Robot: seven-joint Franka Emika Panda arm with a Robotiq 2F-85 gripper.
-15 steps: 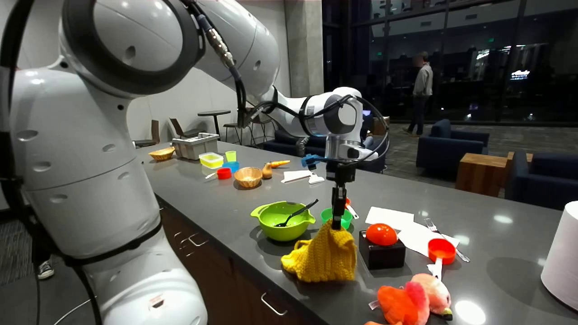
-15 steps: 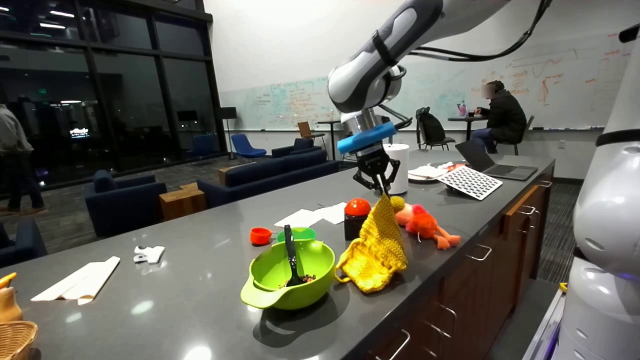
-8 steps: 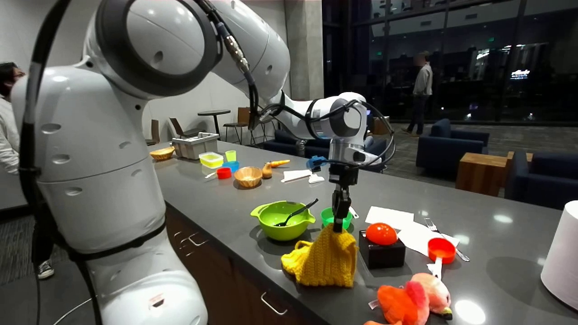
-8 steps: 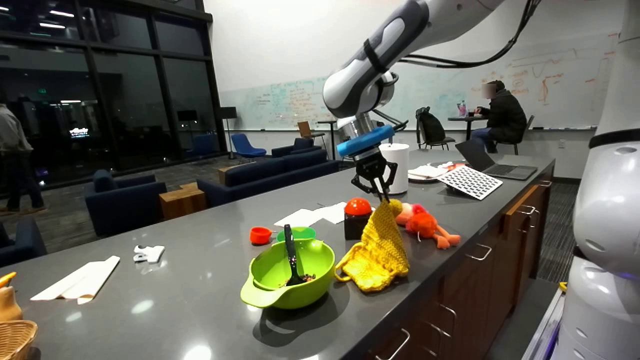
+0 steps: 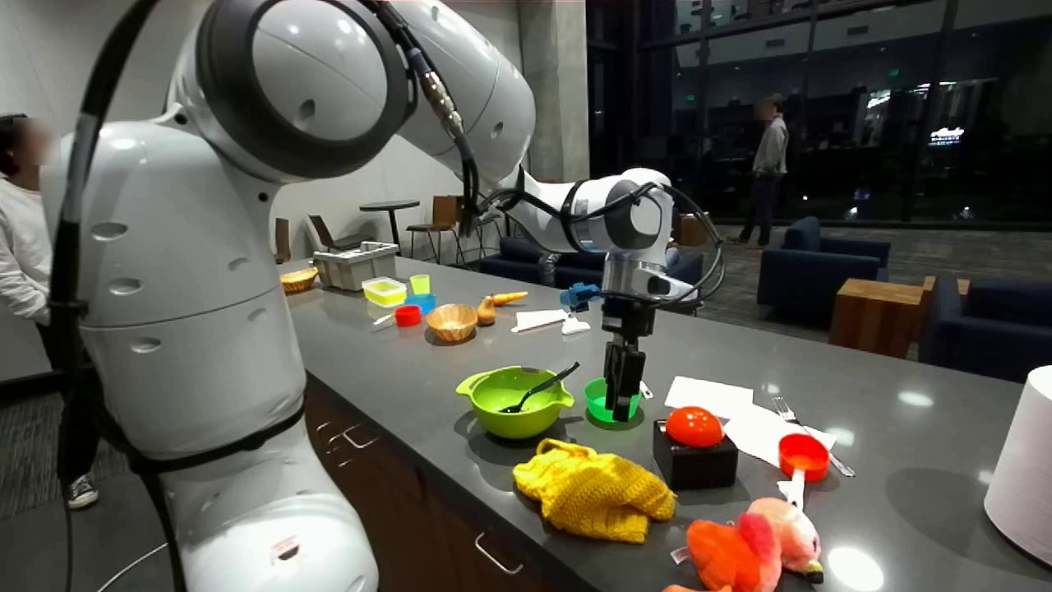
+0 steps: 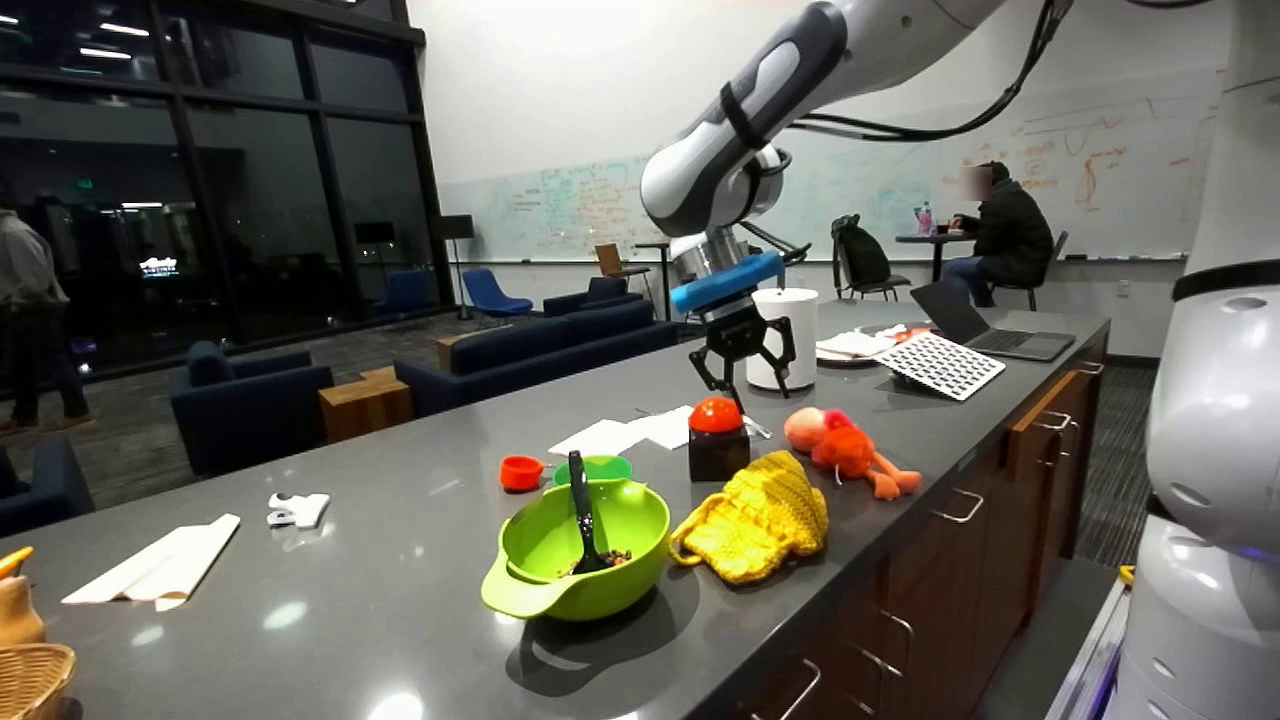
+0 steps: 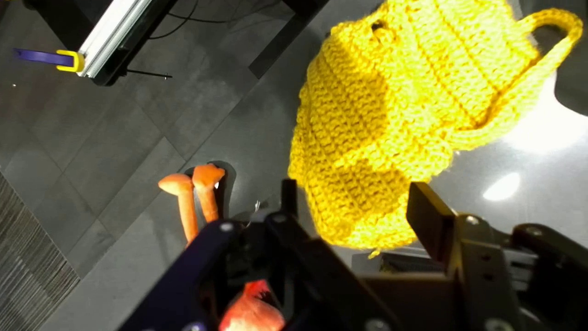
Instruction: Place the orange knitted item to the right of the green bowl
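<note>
Right of the green bowl point(image 6: 618, 586) in an exterior view lies the yellow knitted item point(image 6: 762, 520), rumpled. Above bowl height, the claw point(image 7: 354, 206) hangs, jaws parted.

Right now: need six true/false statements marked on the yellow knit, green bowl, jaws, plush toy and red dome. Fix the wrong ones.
1. In both exterior views, the yellow knitted item lies to the right of the green bowl. True.
2. The jaws are shut on the yellow knitted item. False: they stand open, apart from it.
3. The green bowl is upside down. False: it stands upright, with a black utensil in it.
4. The plush toy lies on the counter. True.
5. The yellow knitted item hangs over the counter's edge. False: it lies wholly on top.
6. The red dome sits on a black box. True.
</note>
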